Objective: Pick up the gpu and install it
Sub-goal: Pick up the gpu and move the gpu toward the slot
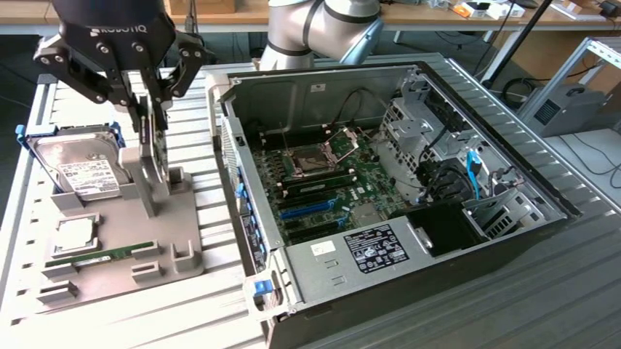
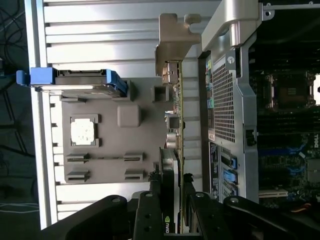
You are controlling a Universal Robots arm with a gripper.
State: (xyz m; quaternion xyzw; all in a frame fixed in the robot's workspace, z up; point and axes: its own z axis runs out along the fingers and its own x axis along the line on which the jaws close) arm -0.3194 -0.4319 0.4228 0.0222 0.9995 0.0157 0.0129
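The gpu (image 1: 153,142) is a thin dark card standing on edge over the grey holder (image 1: 121,218), between the holder's upright posts. My gripper (image 1: 150,109) reaches down from above and is shut on the card's upper part, a finger on each face. In the wrist view the gpu (image 2: 176,125) runs edge-on away from the gripper (image 2: 171,197), and its silvery bracket (image 2: 172,40) is at the far end. I cannot tell whether the card's lower edge still touches the holder. The open computer case (image 1: 291,94) lies to the exterior view's right, motherboard (image 1: 321,189) exposed.
The holder also carries a white-labelled hard drive (image 1: 83,163) in a blue frame, a square processor (image 1: 75,234) and a green memory stick (image 1: 102,254). The case's side wall (image 2: 222,100) stands close beside the card. Everything rests on a ribbed metal table (image 1: 209,291).
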